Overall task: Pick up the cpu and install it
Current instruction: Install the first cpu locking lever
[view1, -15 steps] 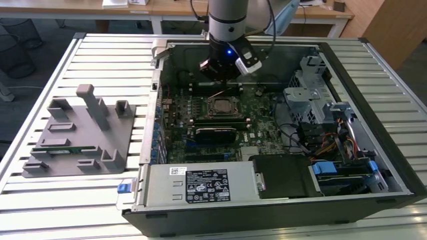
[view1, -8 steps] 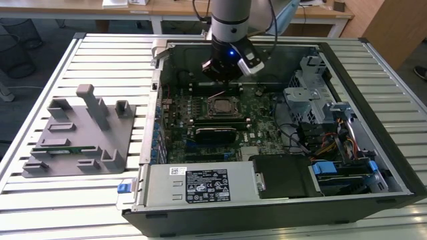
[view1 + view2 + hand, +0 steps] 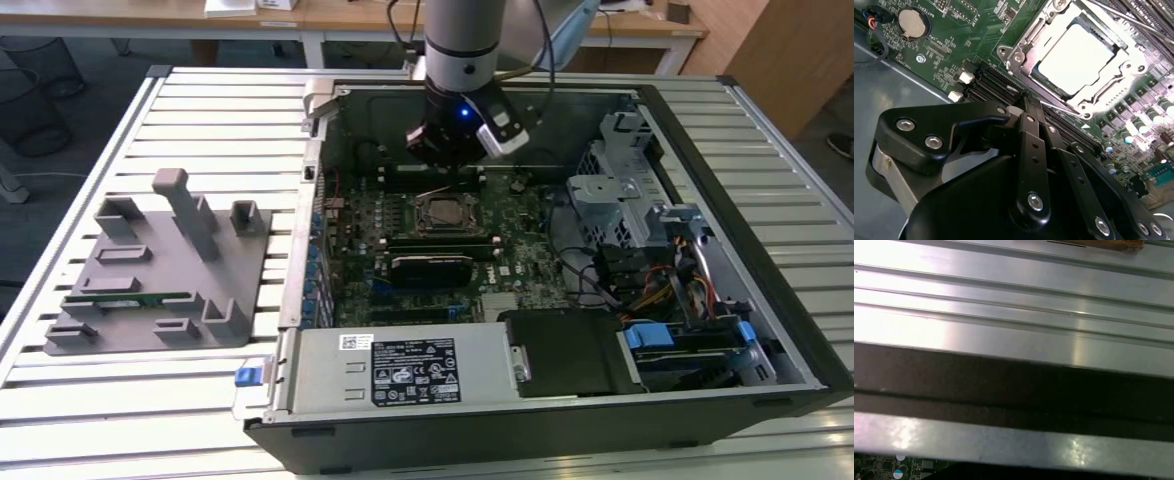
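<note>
The cpu (image 3: 1077,56), a flat square with a bright silvery top, lies inside the black socket, and the socket's metal frame (image 3: 1019,52) surrounds it. In the exterior view the socket (image 3: 445,210) sits mid-motherboard inside the open computer case. My gripper (image 3: 449,160) hangs above the board just behind the socket, toward the case's far wall. In the second wrist view the gripper (image 3: 1024,102) has its black fingers (image 3: 1030,145) drawn together with nothing between them, tips over the memory slots beside the socket. It does not touch the cpu.
A grey holder block (image 3: 154,265) with a long green memory stick (image 3: 127,297) lies on the slatted metal table (image 3: 1004,290) at the exterior view's left. Inside the case stand a power supply (image 3: 400,370), a drive cage (image 3: 627,200) and cable bundles (image 3: 647,290).
</note>
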Controlling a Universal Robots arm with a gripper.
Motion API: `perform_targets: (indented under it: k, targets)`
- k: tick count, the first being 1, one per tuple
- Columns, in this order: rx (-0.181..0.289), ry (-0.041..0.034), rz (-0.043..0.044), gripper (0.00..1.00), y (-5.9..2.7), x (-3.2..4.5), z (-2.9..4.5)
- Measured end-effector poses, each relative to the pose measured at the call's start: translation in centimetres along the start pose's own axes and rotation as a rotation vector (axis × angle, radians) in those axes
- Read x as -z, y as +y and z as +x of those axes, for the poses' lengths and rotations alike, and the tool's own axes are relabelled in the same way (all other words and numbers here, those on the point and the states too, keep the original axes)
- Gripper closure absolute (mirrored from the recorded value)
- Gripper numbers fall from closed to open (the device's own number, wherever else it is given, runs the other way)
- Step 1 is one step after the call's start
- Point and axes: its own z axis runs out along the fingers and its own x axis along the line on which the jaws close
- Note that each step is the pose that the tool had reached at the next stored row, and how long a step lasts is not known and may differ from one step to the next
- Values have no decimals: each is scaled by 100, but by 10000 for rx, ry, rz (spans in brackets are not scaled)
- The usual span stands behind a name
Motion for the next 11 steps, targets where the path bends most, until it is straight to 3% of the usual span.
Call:
perform_targets:
  k: [11]
  targets:
    - [0, 0, 0, 89, -14, -113, -34]
